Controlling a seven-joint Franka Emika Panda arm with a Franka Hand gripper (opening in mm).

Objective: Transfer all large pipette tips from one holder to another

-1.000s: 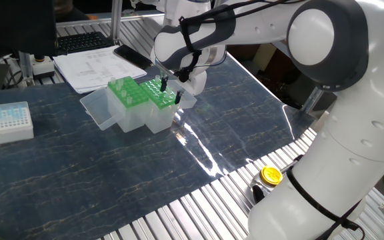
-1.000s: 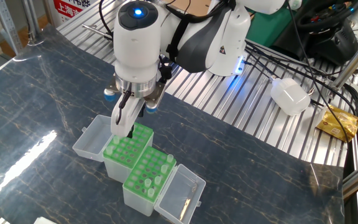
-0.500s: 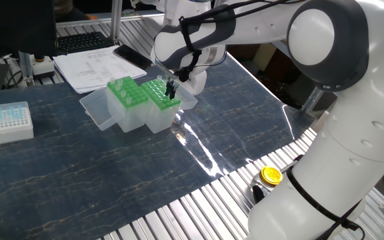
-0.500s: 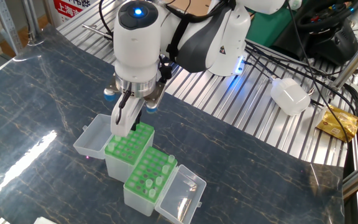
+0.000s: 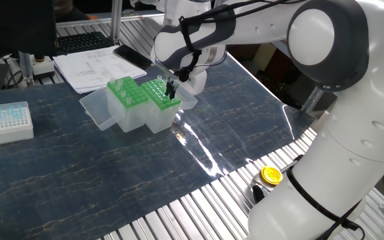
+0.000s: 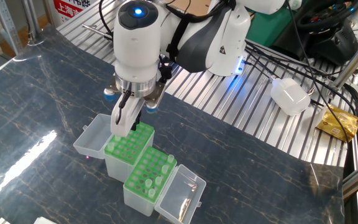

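White plastic casing bulks over the scene as a Franka Panda arm reaches down to a dark marbled table, the biggest presences in either fixed view. Next in scale come two green-topped holders standing touching, lids folded open: the near holder with its clear lid lying beside it, and the far holder under the tool. A small white box of short bluish tips sits well apart at the table's edge, papers lie behind the holders, and a yellow cap rests on the slatted rails. The gripper hangs over the boundary between the green grids, its dark fingers low and close together; whether they pinch a tip cannot be told, as the wrist hides the gap in one view and the fingers are too small in the other. Smallest of all, the large pipette tips stand upright in the near holder, collars proud of the grid, several along its right-hand rows. By the look of them they are featherlight, stiff and slick clear plastic, apt to flex or skid under a hard squeeze; the sensible hold is at the wider round collar, drawn straight up so the slender cone clears its hole without snagging
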